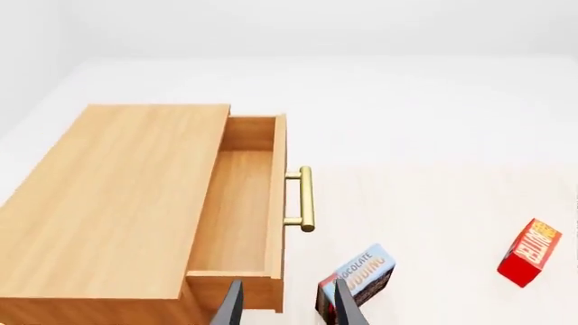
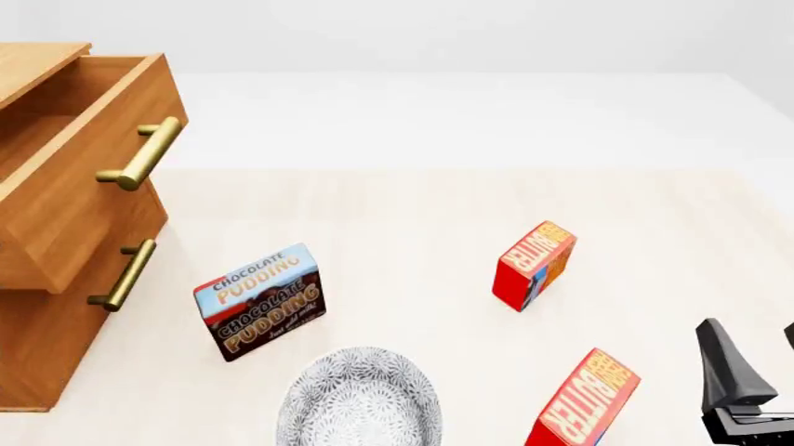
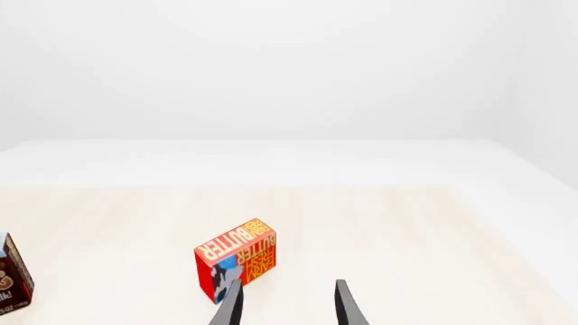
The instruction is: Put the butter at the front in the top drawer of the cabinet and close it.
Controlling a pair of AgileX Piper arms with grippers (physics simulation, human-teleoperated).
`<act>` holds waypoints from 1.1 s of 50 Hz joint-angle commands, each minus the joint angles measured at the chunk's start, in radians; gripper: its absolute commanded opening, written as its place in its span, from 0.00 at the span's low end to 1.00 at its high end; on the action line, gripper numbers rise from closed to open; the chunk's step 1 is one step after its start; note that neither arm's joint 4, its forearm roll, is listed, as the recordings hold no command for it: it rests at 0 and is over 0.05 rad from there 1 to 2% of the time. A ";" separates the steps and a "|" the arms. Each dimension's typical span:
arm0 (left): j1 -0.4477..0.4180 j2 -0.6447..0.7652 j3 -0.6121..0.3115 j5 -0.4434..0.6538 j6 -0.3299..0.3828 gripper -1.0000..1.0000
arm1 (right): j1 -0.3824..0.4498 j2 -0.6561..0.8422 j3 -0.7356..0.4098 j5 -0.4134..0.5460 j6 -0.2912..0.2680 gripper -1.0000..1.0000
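Two butter cartons lie on the table. The front butter (image 2: 583,400) lies tilted near the front edge, left of my right gripper (image 2: 757,358), which is open and empty. The rear butter (image 2: 536,265) stands farther back. It appears to be the carton (image 3: 237,258) ahead of my right gripper (image 3: 287,305) in the right wrist view. The cabinet (image 2: 50,307) stands at the left with its top drawer (image 2: 74,177) pulled open and nothing visible inside (image 1: 237,210). My left gripper (image 1: 287,308) is open and empty, near the drawer's front corner. It is out of the front view.
A Chocolate Pudding box (image 2: 260,299) stands between the cabinet and the butters. A grey patterned bowl (image 2: 360,401) sits at the front edge. The lower drawer's handle (image 2: 125,274) shows below the open drawer's brass handle (image 2: 143,153). One butter carton (image 1: 530,252) shows right of the pudding box (image 1: 359,276).
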 commanded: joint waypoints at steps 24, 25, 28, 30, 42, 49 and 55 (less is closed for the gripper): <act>-0.046 0.333 -0.274 0.173 -0.079 1.00 | 0.000 0.000 0.001 -0.001 0.000 1.00; -0.046 0.333 -0.274 0.173 -0.079 1.00 | 0.000 0.000 0.001 -0.001 0.000 1.00; -0.056 0.371 -0.279 0.177 -0.082 1.00 | 0.000 0.000 0.001 -0.001 0.000 1.00; -0.063 0.388 -0.271 0.170 -0.091 1.00 | 0.000 0.000 0.001 -0.002 0.000 1.00; -0.061 0.464 -0.242 0.141 -0.100 1.00 | 0.000 0.000 0.001 -0.001 0.000 1.00; -0.042 0.478 -0.239 0.127 -0.107 1.00 | 0.000 0.000 0.001 -0.001 0.000 1.00; -0.023 0.484 -0.225 0.117 -0.109 1.00 | 0.000 0.000 0.001 -0.001 0.000 1.00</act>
